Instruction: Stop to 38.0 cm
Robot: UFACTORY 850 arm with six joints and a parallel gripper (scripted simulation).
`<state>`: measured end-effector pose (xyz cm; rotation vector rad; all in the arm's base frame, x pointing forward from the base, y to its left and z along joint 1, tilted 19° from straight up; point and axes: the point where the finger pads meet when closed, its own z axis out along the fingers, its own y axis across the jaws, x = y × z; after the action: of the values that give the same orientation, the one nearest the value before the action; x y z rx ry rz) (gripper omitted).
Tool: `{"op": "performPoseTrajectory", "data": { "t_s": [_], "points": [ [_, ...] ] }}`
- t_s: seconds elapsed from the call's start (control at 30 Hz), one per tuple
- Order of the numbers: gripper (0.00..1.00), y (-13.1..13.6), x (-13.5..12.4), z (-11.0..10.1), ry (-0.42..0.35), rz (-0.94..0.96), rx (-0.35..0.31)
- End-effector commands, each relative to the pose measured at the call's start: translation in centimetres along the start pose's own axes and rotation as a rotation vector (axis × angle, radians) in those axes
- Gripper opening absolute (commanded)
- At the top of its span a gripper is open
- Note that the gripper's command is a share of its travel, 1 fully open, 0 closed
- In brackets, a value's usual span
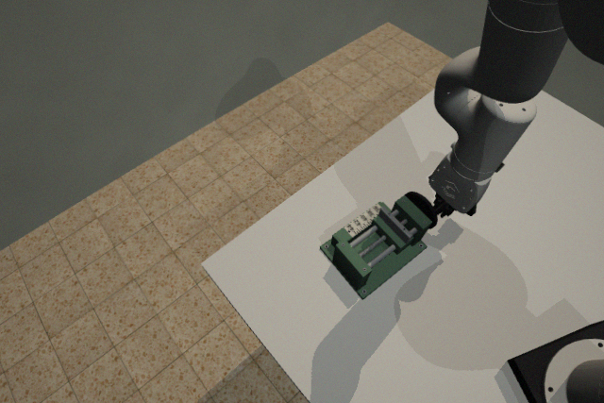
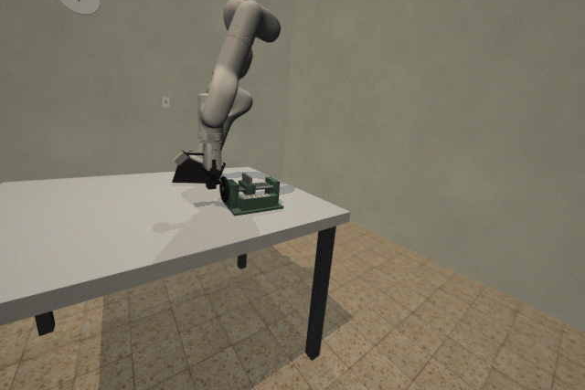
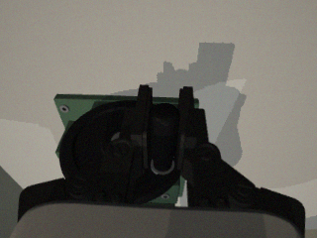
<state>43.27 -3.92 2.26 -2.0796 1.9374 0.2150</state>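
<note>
The green vise-like device (image 1: 390,264) (image 2: 260,210) (image 3: 81,105) stands on the table. Its stop, a green carriage with an upright grey plate (image 1: 395,225) (image 2: 247,180), sits on the rods near the handwheel end. A pale scale (image 1: 361,219) (image 2: 255,196) runs along one side; its numbers are too small to read. The black handwheel (image 1: 426,203) (image 2: 225,189) (image 3: 72,149) is on the outer face of the end block. My gripper (image 1: 442,207) (image 2: 213,182) (image 3: 164,104) is shut on the handwheel's dark knob (image 3: 163,126), one finger on each side. The knob is right of the wheel's centre in the wrist view.
The white table (image 1: 273,261) (image 2: 94,225) carries the device, with a table corner beyond its far end block. The robot's dark base plate (image 1: 528,364) (image 2: 188,172) is on the same table. Arm shadows fall around the device.
</note>
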Motion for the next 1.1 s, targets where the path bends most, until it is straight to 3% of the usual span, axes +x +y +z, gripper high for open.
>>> {"op": "performPoseTrajectory", "data": {
  "t_s": [0.0,0.4,0.63,1.07],
  "points": [
    [0.06,0.3,0.0,0.6,0.001,0.000,0.003],
    [0.06,0.4,0.0,2.7,0.001,0.000,0.003],
    [0.06,-1.6,0.0,4.9,0.001,0.000,0.003],
    [0.06,-4.0,0.0,5.0,0.001,0.000,0.003]
  ]
}}
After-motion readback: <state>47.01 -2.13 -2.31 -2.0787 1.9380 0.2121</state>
